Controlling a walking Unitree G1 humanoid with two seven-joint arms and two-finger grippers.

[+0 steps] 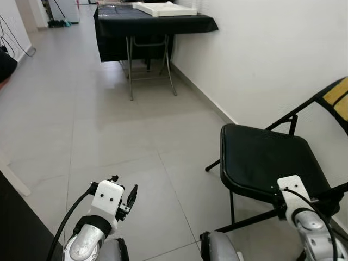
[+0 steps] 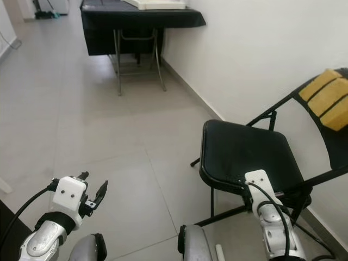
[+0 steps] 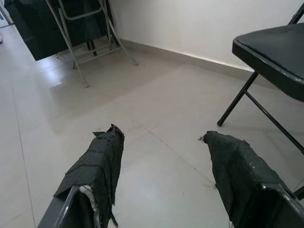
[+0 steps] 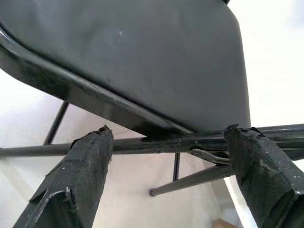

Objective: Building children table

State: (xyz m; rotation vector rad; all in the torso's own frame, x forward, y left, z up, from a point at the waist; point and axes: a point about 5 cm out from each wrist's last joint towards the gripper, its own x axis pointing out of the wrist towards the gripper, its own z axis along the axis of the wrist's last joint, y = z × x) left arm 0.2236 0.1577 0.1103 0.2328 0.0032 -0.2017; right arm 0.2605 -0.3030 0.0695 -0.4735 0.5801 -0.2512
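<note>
1. The left gripper [image 1: 129, 200] hangs low at the near left over bare floor tiles [image 1: 109, 141], holding nothing. In the left wrist view its two black fingers [image 3: 97, 166] stand wide apart, with only floor between them.
2. The right gripper [image 4: 166, 166] is at the near right, by the near edge of a black folding chair [image 1: 263, 160]. In the right wrist view its fingers [image 4: 78, 175] are spread wide and sit close under the chair's seat, with the frame's dark crossbar [image 4: 156, 143] running across the gap between them. I cannot tell whether either finger touches the bar.
3. The chair stands at the right beside the white wall [image 1: 272, 54], its seat flat and bare. A yellow pad [image 2: 329, 98] lies on the chair's back at the far right edge.
4. Far ahead against the same wall stands a folding table [image 1: 149, 24] under a black cloth, on grey metal legs. A flat white piece [image 1: 164, 8], which may be the children's table part, lies on top of it, well apart from both grippers.
5. A dark cable [image 1: 13, 38] lies at the far left by the wall.
</note>
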